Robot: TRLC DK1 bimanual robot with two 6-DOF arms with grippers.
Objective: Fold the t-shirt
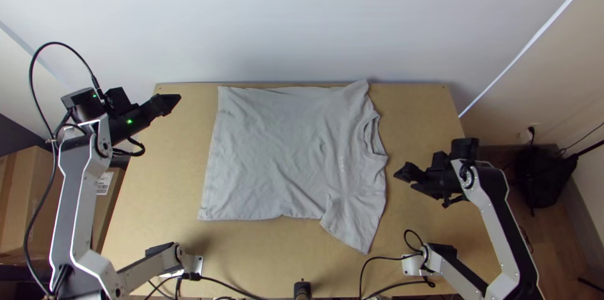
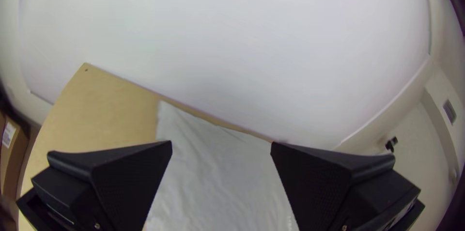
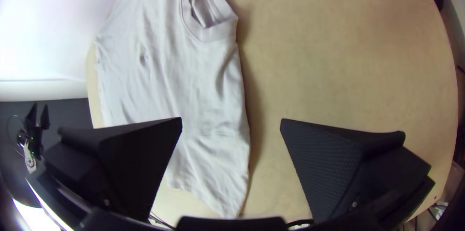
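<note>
Grey T-shirt [image 1: 277, 149] lies spread across light wooden table [image 1: 418, 117]

A short-sleeved T-shirt rests on the middle of the tabletop, its straight hem [image 1: 209, 187] toward the left side and its ribbed collar [image 1: 375, 136] toward the right, between two robot arms. The fabric lies largely flat, with soft wrinkles running through the body. One sleeve [image 1: 353, 227] slants out toward the table's near edge, while the shirt's far side runs close along the far edge, below a pale wall [image 1: 302, 23]. A small line of print marks the cloth near the collar.

The left gripper [image 1: 170, 104] hangs near the table's far left corner, off to the hem side and apart from the shirt. In the left wrist view, the left gripper [image 2: 221, 145] has its two broad black fingers set wide apart, with nothing clamped in them. The right gripper [image 1: 406, 177], at the collar side, points toward the shirt without holding it. The right wrist view finds the right gripper [image 3: 231, 120] with its fingers well apart too. Cardboard boxes [image 1: 25, 202] stand at left, beside the table.
</note>
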